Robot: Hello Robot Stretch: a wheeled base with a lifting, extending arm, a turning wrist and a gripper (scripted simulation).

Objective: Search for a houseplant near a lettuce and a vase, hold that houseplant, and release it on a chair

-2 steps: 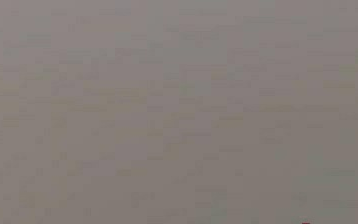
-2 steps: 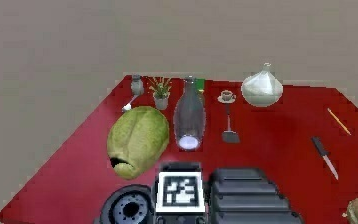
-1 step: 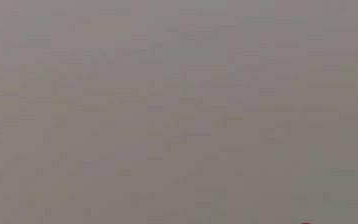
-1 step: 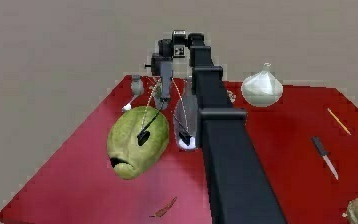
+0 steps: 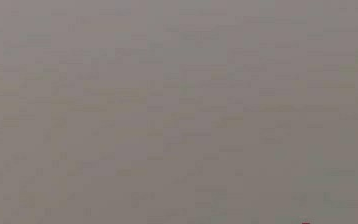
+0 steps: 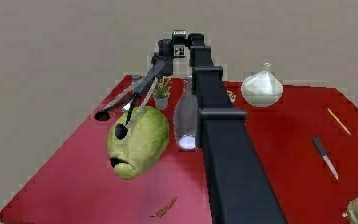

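A red table (image 6: pixel 77 165) fills the lower part of the arm side view. On it sits a large green rounded lump (image 6: pixel 139 145), lettuce-coloured. Behind it stands a small houseplant (image 6: pixel 162 92) with green leaves in a little pot. A pale rounded vase (image 6: pixel 262 86) stands at the table's far right. The dark arm (image 6: pixel 222 135) rises over the table. My gripper (image 6: pixel 127 118) reaches down and left from the arm's far end, with its thin fingers (image 6: pixel 137 100) ending at the green lump's top, just left of the houseplant. I cannot tell whether it holds anything.
A grey upright cylinder (image 6: pixel 185 125) stands left of the arm. A pencil (image 6: pixel 337 121) and a dark knife (image 6: pixel 324 158) lie on the table's right side. A small brown object (image 6: pixel 165 208) lies near the front edge. A plain grey wall (image 5: pixel 177 110) faces the forward view.
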